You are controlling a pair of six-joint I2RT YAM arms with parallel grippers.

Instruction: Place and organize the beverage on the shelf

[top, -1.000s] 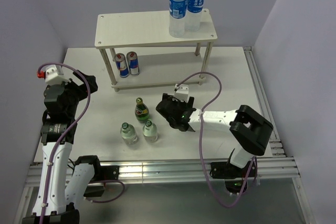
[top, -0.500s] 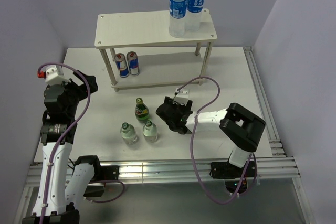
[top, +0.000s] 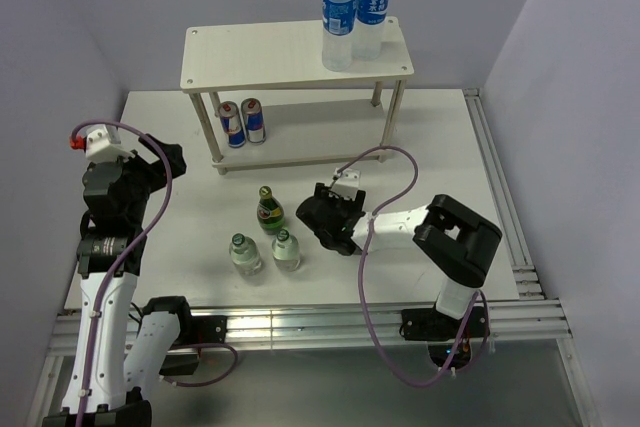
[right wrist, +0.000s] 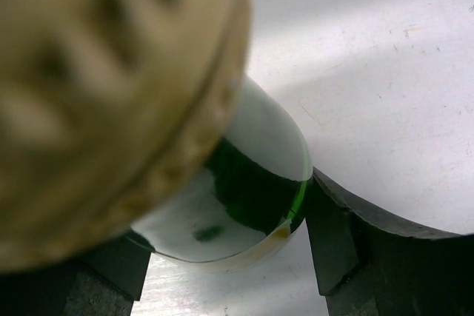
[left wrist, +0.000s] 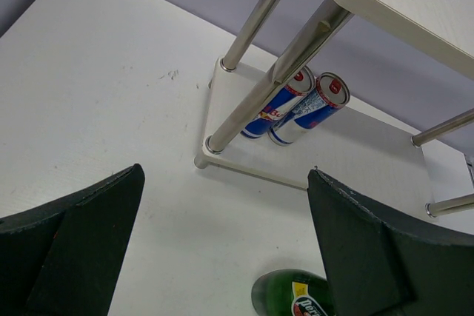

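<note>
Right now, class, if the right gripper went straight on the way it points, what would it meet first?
The shelf: the right gripper points back toward it, and the right wrist view shows its fingers flanking a bottle. Whether they touch it is unclear.

Partial "perr" on green bottle [left wrist: 292,295] label, "Bu" on can [left wrist: 278,101]

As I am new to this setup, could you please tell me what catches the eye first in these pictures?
Two blue-labelled water bottles stand on top of the shelf at its right end, with two cans on its lower board at the left. In front, three green bottles wait on the table, and the jaws of the right arm flank the gold-capped bottle.
</note>
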